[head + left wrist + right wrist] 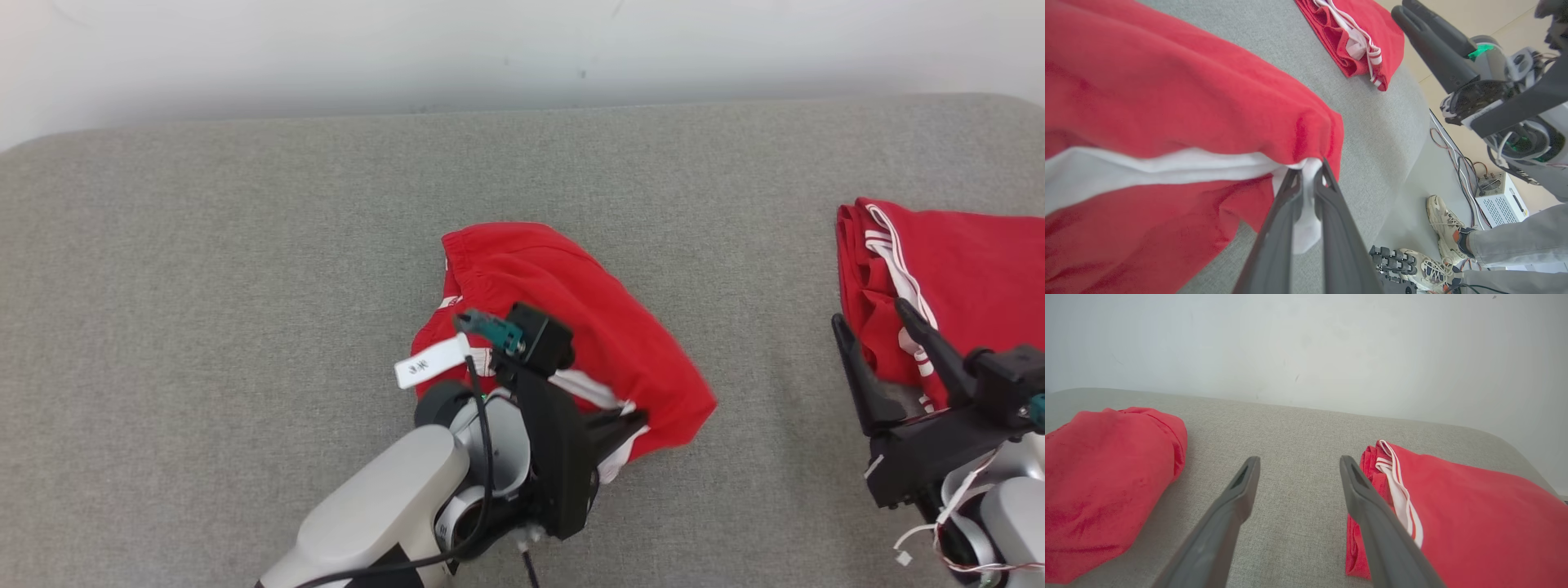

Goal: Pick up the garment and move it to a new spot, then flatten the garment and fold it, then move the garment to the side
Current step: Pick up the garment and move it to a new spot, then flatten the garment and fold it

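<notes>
The left gripper [1309, 173] clamps the garment [571, 286] hem; its fingertips show against the fabric in the head view. The right gripper [1299, 459] stands spread, empty.

Stock as I see it from the head camera:
1. Counter [204, 269], grey cloth top, with a pale wall [522, 49] behind.
2. Garment [563, 302], red with white trim, lying rumpled mid-counter.
3. Left tool [624, 423], reaching in from below, its fingers pinched together on the garment's white-striped near edge. A white tag [431, 362] sits by its wrist cable.
4. Second red garment [980, 261], white-striped, folded at the far right.
5. Right tool [867, 312], fingers spread wide over that second garment's left edge. I cannot tell whether they touch.
</notes>
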Robot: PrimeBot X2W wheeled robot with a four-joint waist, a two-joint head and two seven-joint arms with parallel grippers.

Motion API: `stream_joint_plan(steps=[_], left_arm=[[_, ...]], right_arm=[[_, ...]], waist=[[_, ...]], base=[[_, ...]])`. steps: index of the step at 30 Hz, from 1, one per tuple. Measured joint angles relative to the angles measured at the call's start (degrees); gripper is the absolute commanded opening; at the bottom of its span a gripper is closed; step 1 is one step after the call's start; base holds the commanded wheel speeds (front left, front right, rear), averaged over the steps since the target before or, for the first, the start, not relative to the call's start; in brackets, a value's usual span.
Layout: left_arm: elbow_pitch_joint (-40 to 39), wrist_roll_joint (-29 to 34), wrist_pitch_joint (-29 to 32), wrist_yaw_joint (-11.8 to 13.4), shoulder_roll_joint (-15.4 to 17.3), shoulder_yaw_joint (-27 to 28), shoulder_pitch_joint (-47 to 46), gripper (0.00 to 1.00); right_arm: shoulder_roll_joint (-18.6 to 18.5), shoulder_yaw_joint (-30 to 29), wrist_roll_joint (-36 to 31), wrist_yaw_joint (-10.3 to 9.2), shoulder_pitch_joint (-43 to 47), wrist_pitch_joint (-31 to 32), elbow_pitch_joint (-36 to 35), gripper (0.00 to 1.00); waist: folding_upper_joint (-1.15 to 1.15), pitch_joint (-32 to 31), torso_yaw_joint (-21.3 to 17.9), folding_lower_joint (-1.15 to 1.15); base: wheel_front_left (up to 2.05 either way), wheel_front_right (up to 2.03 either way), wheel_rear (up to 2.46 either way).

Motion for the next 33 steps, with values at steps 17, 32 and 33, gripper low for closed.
stream_joint_plan(steps=[17,32,33], left_arm=[[8.0,0.2,-8.3,0.0,-0.8,-4.7,-0.9,1.0],[11.1,4.8,-16.2,0.1,2.7,-5.8,-0.3,1.0],[11.7,5.6,-16.4,0.3,3.8,-6.0,-0.3,1.0]], right_arm=[[0.6,0.3,0.0,0.55,-1.1,-1.2,2.6,1.0],[2.0,2.0,0.0,1.35,0.3,-1.9,4.1,1.0],[2.2,2.2,0.0,1.35,0.3,-1.9,4.1,1.0]], waist=[[0.0,-0.3,0.4,0.0],[0.0,-4.9,4.2,-0.01],[0.0,-5.2,4.3,-0.01]], base=[[0.0,0.0,0.0],[0.0,0.0,0.0],[0.0,0.0,0.0]])
